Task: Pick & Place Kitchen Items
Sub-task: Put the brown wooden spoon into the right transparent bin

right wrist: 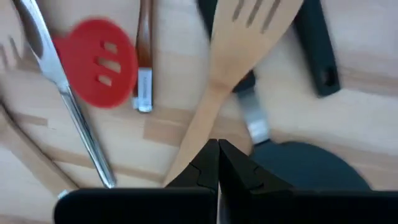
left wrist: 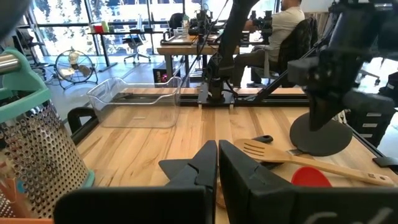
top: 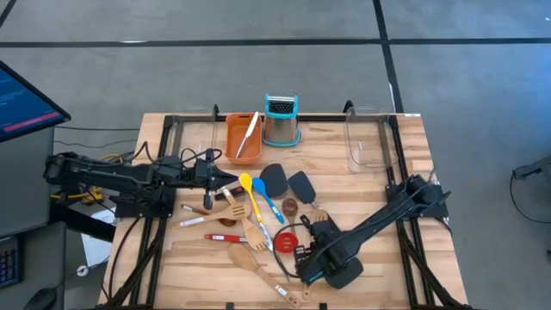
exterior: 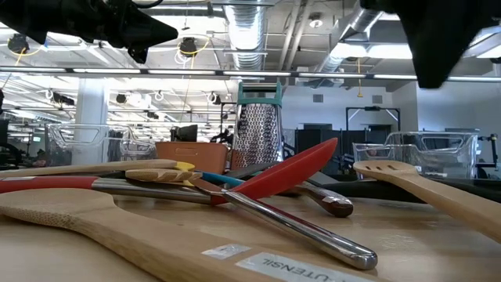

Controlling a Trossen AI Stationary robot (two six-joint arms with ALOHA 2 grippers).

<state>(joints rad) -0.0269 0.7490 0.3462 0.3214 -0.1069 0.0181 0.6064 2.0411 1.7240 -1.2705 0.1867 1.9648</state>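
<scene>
The kitchen items lie in a loose heap on the wooden table point(top: 379, 198): wooden spoons and slotted spatulas, black turners point(top: 274, 178), a yellow spoon point(top: 248, 185) and a red slotted spoon point(right wrist: 96, 62). One more utensil lies in the orange tray point(top: 244, 138). My right gripper point(right wrist: 217, 163) is shut and points down over the handle of a wooden slotted spatula point(right wrist: 214, 93), hanging clear above it in the low view point(exterior: 438, 47). My left gripper point(left wrist: 217, 168) is shut and level, above the heap's left side point(top: 228, 178).
A steel box grater point(top: 281, 120) with a teal top stands at the far edge beside the orange tray. A clear plastic bin point(top: 370, 146) sits at the far right. Beyond the table, a person sits at a desk point(left wrist: 283, 25).
</scene>
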